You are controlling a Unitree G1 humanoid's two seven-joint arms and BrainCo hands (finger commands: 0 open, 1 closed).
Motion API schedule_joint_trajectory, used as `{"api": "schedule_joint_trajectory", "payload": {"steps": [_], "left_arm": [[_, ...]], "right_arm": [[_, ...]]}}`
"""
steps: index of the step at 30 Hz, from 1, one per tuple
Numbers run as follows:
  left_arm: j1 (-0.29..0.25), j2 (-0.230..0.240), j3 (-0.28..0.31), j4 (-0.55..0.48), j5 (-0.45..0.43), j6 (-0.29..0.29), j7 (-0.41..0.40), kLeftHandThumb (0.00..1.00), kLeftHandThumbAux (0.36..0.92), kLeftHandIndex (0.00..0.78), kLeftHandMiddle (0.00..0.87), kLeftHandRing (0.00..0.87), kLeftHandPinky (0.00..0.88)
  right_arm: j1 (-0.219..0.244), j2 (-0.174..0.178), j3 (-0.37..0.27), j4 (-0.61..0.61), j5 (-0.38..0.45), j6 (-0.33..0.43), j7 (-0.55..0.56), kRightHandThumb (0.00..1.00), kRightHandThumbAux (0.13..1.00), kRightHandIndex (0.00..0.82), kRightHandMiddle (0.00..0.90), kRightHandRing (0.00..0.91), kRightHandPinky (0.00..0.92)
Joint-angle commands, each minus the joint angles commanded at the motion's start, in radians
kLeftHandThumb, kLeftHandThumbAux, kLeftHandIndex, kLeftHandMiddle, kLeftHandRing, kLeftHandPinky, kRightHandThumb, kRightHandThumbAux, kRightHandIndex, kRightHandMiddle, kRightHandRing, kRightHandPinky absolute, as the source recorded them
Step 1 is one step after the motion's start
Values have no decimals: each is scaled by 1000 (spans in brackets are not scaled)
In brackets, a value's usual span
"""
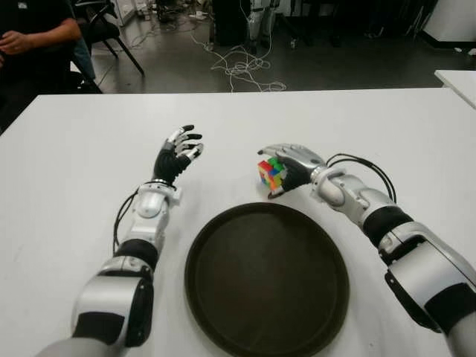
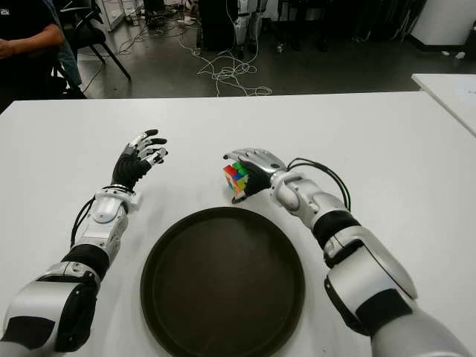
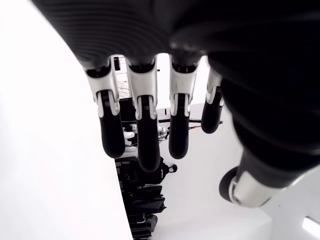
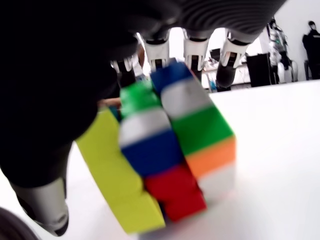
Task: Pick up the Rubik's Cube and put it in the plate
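Rubik's Cube [image 1: 271, 173]: between right hand's open fingers, just beyond plate [image 1: 223, 223]'s far rim. Left hand [image 1: 177, 156]: fingers spread, empty, farther left.

Plate [image 1: 223, 245] near rim cut off; person [image 1: 33, 37] cropped at corner.

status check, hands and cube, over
Right hand open around Rubik's Cube, just beyond plate rim. Left hand open, idle, left of cube. Nothing between cube and plate.
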Motion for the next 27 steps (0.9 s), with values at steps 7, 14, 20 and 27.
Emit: {"api": "schedule_joint_trajectory", "payload": {"steps": [7,14,20,27], "left_arm": [[1,0,0,0,0,0,1,314,685,190,279,324,348],[3,2,1,-1,0,-11,2,315,668,192,280,322,355],[8,3,-1,-1,4,-25,9,314,675,191,285,325,364],[10,3,2,-1,-4,-28,-5,329,664,190,286,328,363]], "right_arm": [[2,0,-12,9,9,-9,-9,0,738,95,102,116,111],[2,5,-19,34,13,-7,-16,0,755,96,111,130,128],[4,6,-22,43,16,-10,-20,0,759,97,110,133,134],[3,7,-27,42,21,-7,-8,0,771,101,112,132,129]]}}
